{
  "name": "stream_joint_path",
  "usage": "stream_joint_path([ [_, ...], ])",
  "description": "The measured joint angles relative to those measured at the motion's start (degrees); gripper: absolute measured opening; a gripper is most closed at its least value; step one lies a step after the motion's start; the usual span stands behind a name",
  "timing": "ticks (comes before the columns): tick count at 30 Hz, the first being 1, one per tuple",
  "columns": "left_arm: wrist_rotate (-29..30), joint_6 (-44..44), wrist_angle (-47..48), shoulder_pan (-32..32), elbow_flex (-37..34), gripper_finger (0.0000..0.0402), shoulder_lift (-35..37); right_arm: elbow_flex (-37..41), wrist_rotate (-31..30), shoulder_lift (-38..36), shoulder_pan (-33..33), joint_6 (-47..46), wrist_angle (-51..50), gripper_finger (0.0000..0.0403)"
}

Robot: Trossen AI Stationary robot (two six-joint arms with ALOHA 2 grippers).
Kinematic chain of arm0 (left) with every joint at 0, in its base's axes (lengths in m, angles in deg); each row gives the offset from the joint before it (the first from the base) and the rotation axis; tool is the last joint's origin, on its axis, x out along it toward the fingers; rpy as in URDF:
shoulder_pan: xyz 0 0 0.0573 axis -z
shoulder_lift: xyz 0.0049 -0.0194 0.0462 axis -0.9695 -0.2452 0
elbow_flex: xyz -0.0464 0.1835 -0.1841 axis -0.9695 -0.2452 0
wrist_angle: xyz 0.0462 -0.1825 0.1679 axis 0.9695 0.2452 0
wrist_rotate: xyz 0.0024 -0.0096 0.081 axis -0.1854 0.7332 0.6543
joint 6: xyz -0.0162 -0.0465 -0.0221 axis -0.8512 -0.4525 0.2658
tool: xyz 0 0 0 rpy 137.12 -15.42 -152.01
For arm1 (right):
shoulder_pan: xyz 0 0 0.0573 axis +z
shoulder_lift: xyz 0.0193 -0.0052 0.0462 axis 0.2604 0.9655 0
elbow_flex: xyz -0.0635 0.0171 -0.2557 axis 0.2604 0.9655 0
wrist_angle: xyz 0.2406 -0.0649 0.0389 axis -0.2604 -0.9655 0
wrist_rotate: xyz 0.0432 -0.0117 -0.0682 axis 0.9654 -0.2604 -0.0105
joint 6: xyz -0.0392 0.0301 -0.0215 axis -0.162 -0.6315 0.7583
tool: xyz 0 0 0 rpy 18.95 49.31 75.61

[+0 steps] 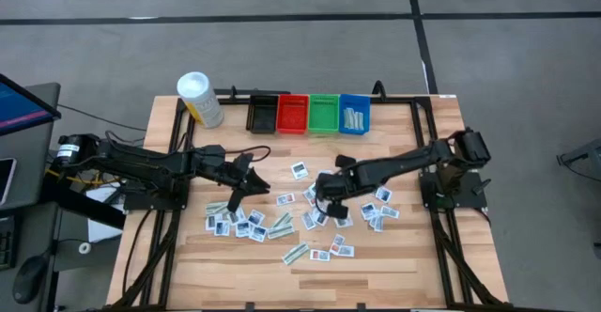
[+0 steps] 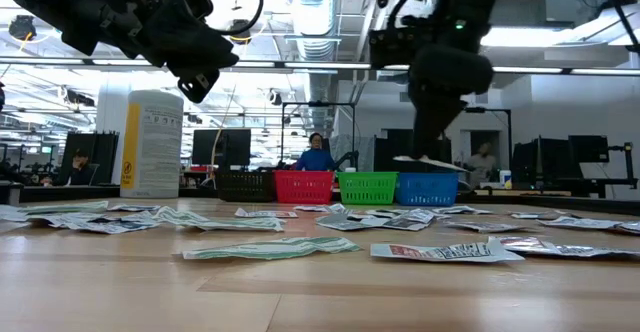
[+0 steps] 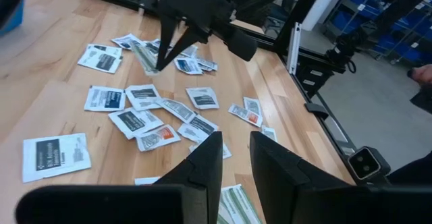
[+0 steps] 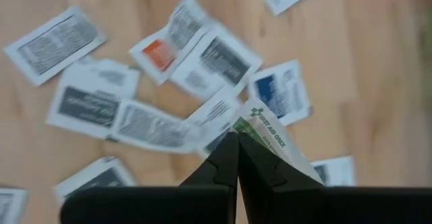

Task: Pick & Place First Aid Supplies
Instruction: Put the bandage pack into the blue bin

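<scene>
We see the right gripper [image 4: 236, 143] pinched fully shut on a long pale-green first-aid strip [image 4: 270, 137], lifted just above the scattered flat white packets [image 1: 246, 226] at the table's middle. In the high view the four small plastic bins [image 1: 308, 114] lie toward twelve o'clock of it. The left gripper [image 3: 235, 158], partly open and empty, hovers toward nine o'clock.

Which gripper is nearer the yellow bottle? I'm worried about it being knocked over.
Left. The left gripper hangs over the table a little right of and nearer the front than the yellow bottle. The right gripper, shut on a packet, is farther right, over the scattered packets.
</scene>
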Motion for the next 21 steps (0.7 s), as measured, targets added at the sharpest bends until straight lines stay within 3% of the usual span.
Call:
stream_joint_path([
  [11, 4.02, -0.15, 0.00, -2.84, 0.00, 0.0076, 0.00, -5.07, -0.30, 0.00, -12.81, 17.44, -0.03, 0.0000],
  [21, 5.86, -0.17, 0.01, -7.99, 0.00, 0.0076, 0.01, -6.34, 0.20, -0.02, -26.37, 26.81, 0.02, 0.0000],
])
